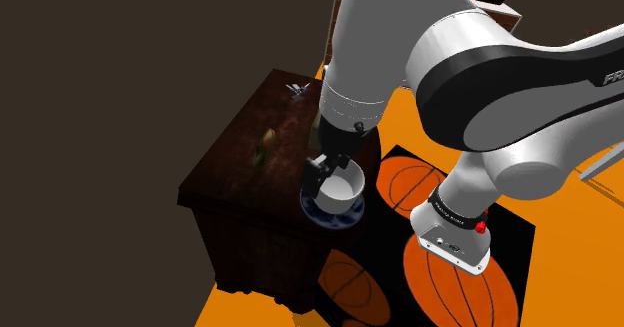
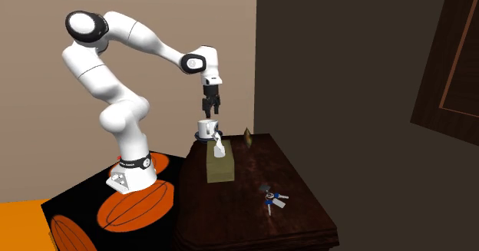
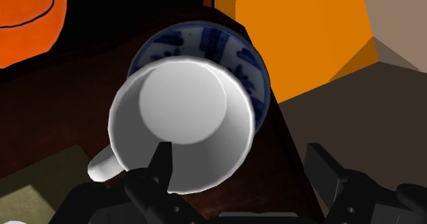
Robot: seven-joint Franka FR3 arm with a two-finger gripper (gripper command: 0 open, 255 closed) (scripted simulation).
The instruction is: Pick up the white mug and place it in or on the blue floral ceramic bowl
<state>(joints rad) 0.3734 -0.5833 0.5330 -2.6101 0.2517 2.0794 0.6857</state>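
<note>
A white mug (image 1: pixel 343 185) stands upright in the blue floral bowl (image 1: pixel 328 213) at the corner of the dark wooden table (image 1: pixel 235 180) nearest the stand. In the wrist view the mug (image 3: pixel 183 120) covers most of the bowl (image 3: pixel 233 51), its handle pointing towards the tissue box. My gripper (image 3: pixel 241 159) hangs just above the mug, open. One finger (image 3: pixel 161 162) is over the mug's inside and the other is well clear of its outer wall. From the second exterior view, the gripper (image 2: pixel 211 111) is a little above the mug (image 2: pixel 207 127).
An olive tissue box (image 2: pixel 221 162) lies right beside the bowl. A bunch of keys (image 2: pixel 271 199) and a small brown object (image 2: pixel 247 137) lie farther along the table. The table edge drops to an orange floor and a black rug with basketball prints (image 1: pixel 470 275).
</note>
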